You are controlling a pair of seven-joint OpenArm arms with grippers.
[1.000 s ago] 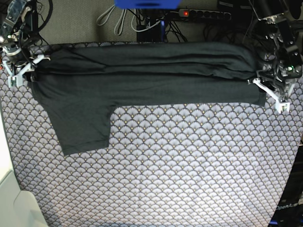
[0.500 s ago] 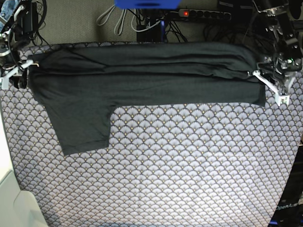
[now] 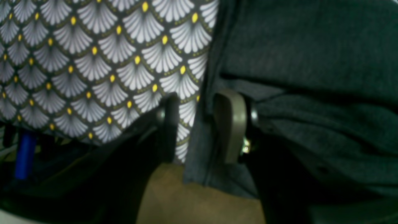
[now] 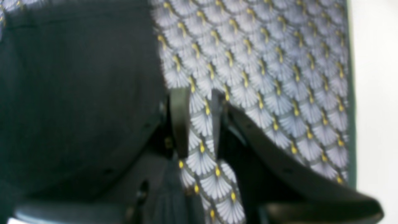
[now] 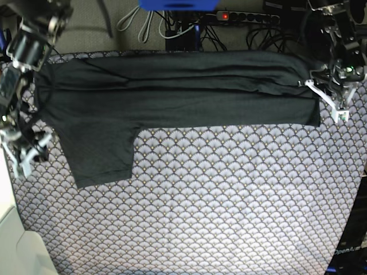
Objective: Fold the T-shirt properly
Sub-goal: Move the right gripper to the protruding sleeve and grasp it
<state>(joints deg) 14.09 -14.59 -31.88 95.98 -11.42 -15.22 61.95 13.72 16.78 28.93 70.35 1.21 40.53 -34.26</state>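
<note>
Fabric of the T-shirt (image 5: 172, 91) lies folded lengthwise in a long dark band across the far part of the table (image 5: 229, 200), which is covered with a fan-scale patterned cloth. One sleeve (image 5: 100, 152) hangs out from the band toward the near side at the base view's left, flat on the pattern. Several long creases run along the band.

At the base view's right, the left end effector (image 5: 331, 100) sits at the shirt's end edge. The left wrist view shows its fingers (image 3: 230, 124) slightly apart with a hem of the dark cloth passing between them; whether they pinch it or merely straddle it I cannot tell.

At the base view's left, the right end effector (image 5: 23, 154) hovers over bare patterned cloth, just beside the sleeve and clear of the shirt. In its wrist view the fingers (image 4: 180, 121) stand a little apart, with only the scale pattern visible in the gap and the dark shirt off to one side.

Beyond the far table edge lie a black power strip (image 5: 246, 17) with a red lit switch, loose grey and black cables (image 5: 137, 23), and a blue object (image 5: 178, 4). A pale surface (image 5: 11, 229) borders the table at the near left corner.
</note>
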